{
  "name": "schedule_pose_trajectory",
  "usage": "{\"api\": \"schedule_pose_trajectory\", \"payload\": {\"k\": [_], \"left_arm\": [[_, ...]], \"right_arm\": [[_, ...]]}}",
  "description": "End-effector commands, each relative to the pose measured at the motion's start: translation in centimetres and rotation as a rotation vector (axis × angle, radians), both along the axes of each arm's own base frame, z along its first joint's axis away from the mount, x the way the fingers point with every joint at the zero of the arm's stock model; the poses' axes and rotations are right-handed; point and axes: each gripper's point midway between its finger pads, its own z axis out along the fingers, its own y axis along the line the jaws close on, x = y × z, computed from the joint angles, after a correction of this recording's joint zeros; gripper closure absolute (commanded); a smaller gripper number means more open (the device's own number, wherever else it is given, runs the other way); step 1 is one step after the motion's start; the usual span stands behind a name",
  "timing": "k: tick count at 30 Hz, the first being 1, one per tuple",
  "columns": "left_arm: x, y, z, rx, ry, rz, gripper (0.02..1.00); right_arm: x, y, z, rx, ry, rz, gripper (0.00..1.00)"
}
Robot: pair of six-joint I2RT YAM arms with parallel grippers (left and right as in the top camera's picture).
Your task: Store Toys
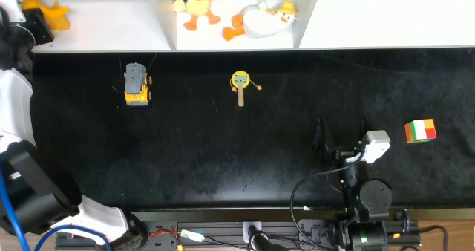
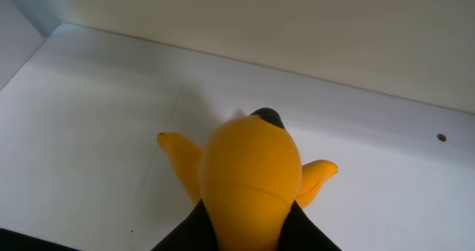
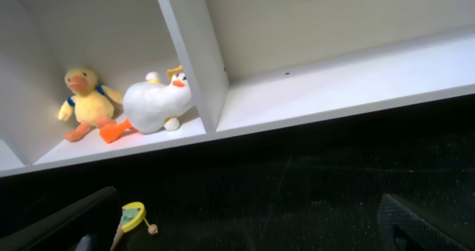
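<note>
An orange-yellow plush toy [image 2: 251, 173] sits inside the left compartment of the white shelf [image 1: 96, 41], just above its floor. My left gripper [image 2: 249, 238] is shut on it, with a dark finger pressed against each side. From above, the plush [image 1: 46, 13] and the left gripper [image 1: 35, 28] are at the far left of the shelf. My right gripper [image 1: 340, 137] hovers open and holds nothing over the right part of the black table. On the table lie a yellow toy truck [image 1: 136, 84], a green rattle on a stick [image 1: 241, 84] and a coloured cube [image 1: 420, 131].
The middle compartment holds a yellow duck plush [image 1: 197, 2] and a white goose plush [image 1: 260, 19]. The right compartment [image 3: 349, 80] is bare. A shelf divider [image 3: 194, 58] stands between the two. Cables run along the table's front edge [image 1: 245, 210].
</note>
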Motion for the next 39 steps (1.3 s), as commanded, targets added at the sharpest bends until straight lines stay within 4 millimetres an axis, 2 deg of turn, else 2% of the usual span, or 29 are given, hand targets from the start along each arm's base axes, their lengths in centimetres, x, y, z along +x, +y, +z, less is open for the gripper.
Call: {"api": "schedule_pose_trajectory", "payload": {"k": [1, 4, 8, 11, 14, 20, 23, 26, 29, 31, 35, 39], "left_arm": [[0.8, 0.4, -0.1, -0.011, -0.009, 0.008, 0.844], [1.1, 0.5, -0.8, -0.013, -0.005, 0.007, 0.827], [1.7, 0.8, -1.2, -0.007, -0.017, 0.008, 0.748], [2.0, 0.9, -1.2, -0.001, -0.029, 0.007, 0.595], [2.2, 1.1, -0.8, 0.009, -0.047, 0.007, 0.503], [2.3, 1.0, -0.6, 0.011, -0.053, 0.006, 0.406], [2.3, 0.9, -0.6, 0.006, -0.056, -0.004, 0.301], [2.3, 0.9, -0.6, 0.006, -0.055, -0.003, 0.246], [2.3, 0.9, -0.6, 0.006, -0.056, -0.004, 0.148], [2.3, 0.9, -0.6, 0.005, -0.056, -0.004, 0.02], [2.3, 0.5, 0.0, 0.002, -0.068, -0.02, 0.023], [2.0, 0.4, 1.6, 0.016, -0.093, -0.021, 0.02]], "right_arm": [[0.0, 0.0, -0.3, 0.004, 0.001, -0.003, 0.005], [0.0, 0.0, -0.3, 0.004, 0.001, -0.003, 0.005], [0.0, 0.0, -0.3, 0.004, 0.001, -0.003, 0.005], [0.0, 0.0, -0.3, 0.004, 0.001, -0.003, 0.005], [0.0, 0.0, -0.3, 0.004, 0.001, -0.003, 0.005], [0.0, 0.0, -0.3, 0.004, 0.001, -0.003, 0.005], [0.0, 0.0, -0.3, 0.004, 0.001, -0.003, 0.005], [0.0, 0.0, -0.3, 0.004, 0.001, -0.003, 0.005], [0.0, 0.0, -0.3, 0.004, 0.001, -0.003, 0.005], [0.0, 0.0, -0.3, 0.004, 0.001, -0.003, 0.005], [0.0, 0.0, -0.3, 0.004, 0.001, -0.003, 0.005], [0.0, 0.0, -0.3, 0.004, 0.001, -0.003, 0.007]]}}
